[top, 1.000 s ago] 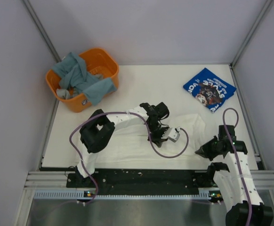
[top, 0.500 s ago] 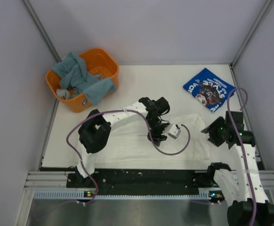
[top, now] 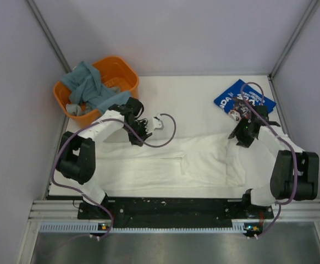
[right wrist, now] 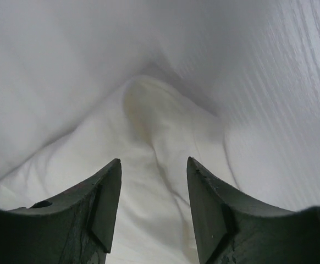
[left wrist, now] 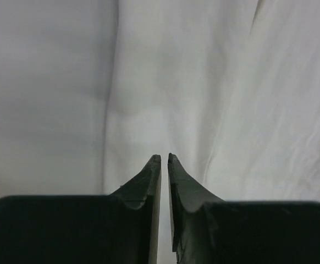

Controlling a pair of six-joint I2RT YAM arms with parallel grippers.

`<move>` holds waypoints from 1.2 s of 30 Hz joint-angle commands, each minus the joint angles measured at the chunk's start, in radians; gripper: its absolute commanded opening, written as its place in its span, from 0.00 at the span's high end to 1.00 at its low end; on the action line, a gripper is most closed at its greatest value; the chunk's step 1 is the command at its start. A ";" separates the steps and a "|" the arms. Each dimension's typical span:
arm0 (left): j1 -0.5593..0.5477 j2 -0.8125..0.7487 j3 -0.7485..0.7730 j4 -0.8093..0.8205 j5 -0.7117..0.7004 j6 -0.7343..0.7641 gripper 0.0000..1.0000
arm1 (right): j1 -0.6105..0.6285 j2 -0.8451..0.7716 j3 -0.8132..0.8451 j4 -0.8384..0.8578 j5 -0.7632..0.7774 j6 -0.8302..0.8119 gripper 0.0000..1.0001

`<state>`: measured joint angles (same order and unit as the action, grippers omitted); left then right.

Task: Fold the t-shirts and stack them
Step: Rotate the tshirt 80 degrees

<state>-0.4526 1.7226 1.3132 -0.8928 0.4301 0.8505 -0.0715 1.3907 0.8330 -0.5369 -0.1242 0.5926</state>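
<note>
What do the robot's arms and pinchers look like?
The left arm and right arm are white tubes with chunky black joints, and a purple cable loops along each. The left gripper and right gripper each have two dark, pointed fingers.

Flat white t-shirt point(top: 165, 165), folded blue t-shirt point(top: 229, 100) beyond

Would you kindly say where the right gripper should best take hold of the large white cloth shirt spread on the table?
On the white cloth shirt, pinch the raised pucker at its far right corner, descending from above with the open right gripper astride it; elsewhere it lies flatter on the table, offering less hold.
</note>
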 commanded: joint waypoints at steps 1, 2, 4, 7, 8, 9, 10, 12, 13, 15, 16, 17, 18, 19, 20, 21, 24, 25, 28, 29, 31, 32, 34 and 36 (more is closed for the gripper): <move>0.086 -0.104 -0.167 0.087 -0.143 0.004 0.85 | 0.027 0.100 0.083 0.140 -0.002 -0.040 0.51; 0.113 -0.112 -0.199 0.112 -0.163 0.001 0.85 | 0.033 0.128 0.090 0.143 -0.002 -0.043 0.53; 0.175 -0.123 -0.238 0.141 -0.183 -0.013 0.85 | 0.044 0.197 0.116 0.141 -0.009 -0.051 0.61; 0.265 -0.124 -0.275 0.172 -0.223 -0.019 0.86 | 0.064 0.264 0.144 0.141 -0.012 -0.050 0.69; 0.290 -0.123 -0.293 0.186 -0.244 -0.019 0.85 | 0.067 0.286 0.158 0.140 -0.009 -0.053 0.70; 0.310 -0.121 -0.310 0.204 -0.272 -0.018 0.85 | 0.065 0.313 0.175 0.138 -0.005 -0.053 0.70; 0.333 -0.117 -0.330 0.215 -0.298 -0.013 0.85 | 0.096 0.336 0.193 0.135 0.000 -0.056 0.71; 0.360 -0.112 -0.376 0.224 -0.329 -0.007 0.85 | 0.108 0.399 0.244 0.123 0.017 -0.062 0.73; 0.376 -0.113 -0.397 0.227 -0.336 -0.004 0.85 | 0.113 0.428 0.277 0.117 0.023 -0.068 0.74; 0.403 -0.129 -0.442 0.230 -0.341 0.004 0.86 | 0.127 0.493 0.352 0.104 0.031 -0.074 0.75; 0.417 -0.141 -0.466 0.232 -0.341 0.005 0.86 | 0.139 0.530 0.397 0.098 0.028 -0.077 0.76; 0.431 -0.155 -0.488 0.232 -0.347 0.013 0.86 | 0.154 0.577 0.453 0.091 0.024 -0.082 0.76; 0.446 -0.168 -0.511 0.232 -0.355 0.019 0.85 | 0.171 0.611 0.507 0.081 0.023 -0.088 0.76; 0.445 -0.182 -0.532 0.232 -0.370 0.022 0.85 | 0.189 0.654 0.565 0.074 0.015 -0.097 0.76; 0.478 -0.192 -0.555 0.229 -0.384 0.030 0.85 | 0.208 0.691 0.622 0.060 0.005 -0.106 0.76; 0.489 -0.201 -0.574 0.221 -0.395 0.038 0.85 | 0.234 0.738 0.694 0.039 -0.005 -0.112 0.76; 0.502 -0.247 -0.621 0.164 -0.392 0.061 0.84 | 0.285 0.868 0.907 -0.018 -0.034 -0.123 0.76; 0.502 -0.265 -0.637 0.137 -0.363 0.074 0.83 | 0.297 0.905 0.970 -0.037 -0.035 -0.123 0.76; 0.502 -0.351 -0.637 0.049 -0.269 0.100 0.81 | 0.315 1.011 1.168 -0.090 -0.070 -0.122 0.75; 0.502 -0.382 -0.623 0.025 -0.246 0.099 0.80 | 0.320 1.042 1.240 -0.122 -0.086 -0.125 0.74; 0.503 -0.435 -0.588 -0.020 -0.214 0.093 0.79 | 0.323 1.053 1.328 -0.165 -0.098 -0.145 0.71; 0.509 -0.455 -0.565 -0.037 -0.206 0.088 0.78 | 0.323 1.033 1.341 -0.170 -0.094 -0.157 0.69; 0.526 -0.462 -0.490 -0.073 -0.192 0.061 0.76 | 0.323 0.961 1.327 -0.172 -0.072 -0.194 0.64; 0.542 -0.445 -0.422 -0.093 -0.185 0.024 0.73 | 0.322 0.872 1.283 -0.173 -0.046 -0.241 0.57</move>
<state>0.0582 1.2938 0.7551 -0.8951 0.1810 0.9176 0.2531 2.4222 2.1040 -0.6613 -0.2039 0.4450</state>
